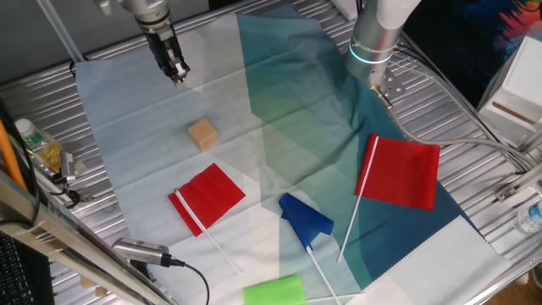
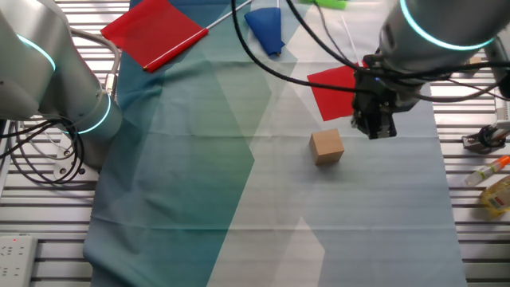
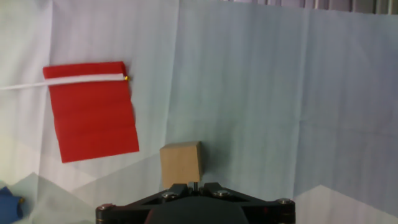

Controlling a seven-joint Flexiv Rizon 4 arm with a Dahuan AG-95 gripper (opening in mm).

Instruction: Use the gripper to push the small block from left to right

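We are positioning gripper (image 2: 376, 127), fingers pressed together, empty, well above small block (image 2: 327, 147); contact not evident. Block is sitting on pale cloth (image 2: 358, 215) near red flag (image 2: 335, 92). We are judging push not yet begun

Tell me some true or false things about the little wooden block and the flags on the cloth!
1. The small block lies on the cloth, with nothing holding it. True.
2. The gripper has the block clamped between its jaws. False: the gripper is apart from the block, as both fixed views show.
3. There are two red flags on the cloth. True: a small red flag lies near the block and a bigger red flag lies farther off.
4. The blue flag is spread out flat. False: it is bunched up around its stick.
5. The green flag touches the small block. False: it sits far away at the cloth's edge.
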